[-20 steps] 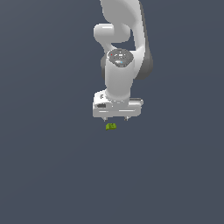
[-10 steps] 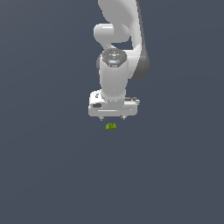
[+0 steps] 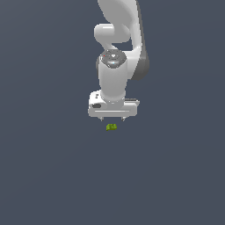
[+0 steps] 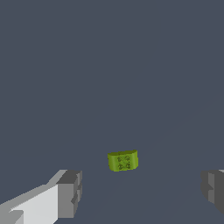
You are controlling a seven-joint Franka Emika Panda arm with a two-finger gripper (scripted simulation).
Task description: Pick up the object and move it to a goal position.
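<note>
Yellow-green and tiny, the object (image 3: 111, 127) (image 4: 123, 160) lies on the dark grey floor (image 3: 48, 167); the white gripper (image 3: 113, 118) hangs just above it, fingers (image 4: 70, 193) spread wide, touching nothing; the wrist view shows the object lying between them.

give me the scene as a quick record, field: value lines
arm: white Franka Panda, pointing down at the floor
gripper: open, nothing held
fingers: spread wide, one on each side of the block in the wrist view
object: small yellow-green block with studs on one face, lying on the floor
relation: block sits between the fingers, touching neither
surface: plain dark grey floor
task status: block not yet grasped; no goal marker visible
</note>
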